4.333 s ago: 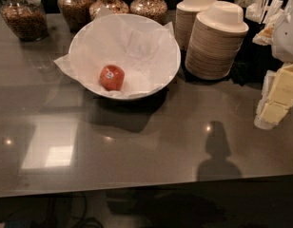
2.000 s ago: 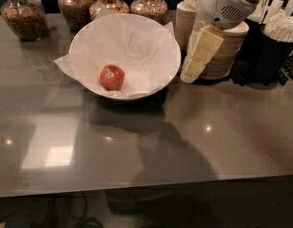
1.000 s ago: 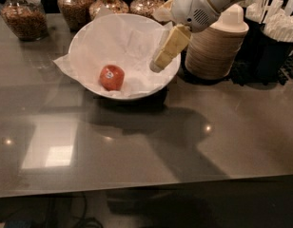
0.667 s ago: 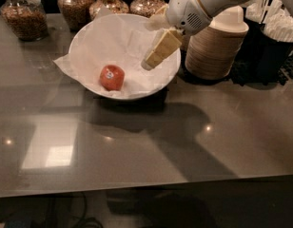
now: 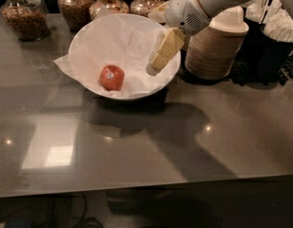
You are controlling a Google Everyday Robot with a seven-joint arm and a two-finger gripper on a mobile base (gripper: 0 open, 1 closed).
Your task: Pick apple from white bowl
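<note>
The white robot arm (image 5: pixel 203 1) reaches in from the upper right, its cream plastic gripper (image 5: pixel 152 69) angled down-left at mid-frame.

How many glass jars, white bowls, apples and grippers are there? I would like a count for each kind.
glass jars: 4
white bowl: 1
apple: 1, inside the bowl
gripper: 1, above the bowl's right side
Total: 7

Right rim of white bowl (image 5: pixel 89 37) is partly hidden by gripper (image 5: pixel 155 65) held over it. Jars (image 5: pixel 27 15) are cut off at top edge. Sticker on apple (image 5: pixel 112 77) cannot be read.
</note>
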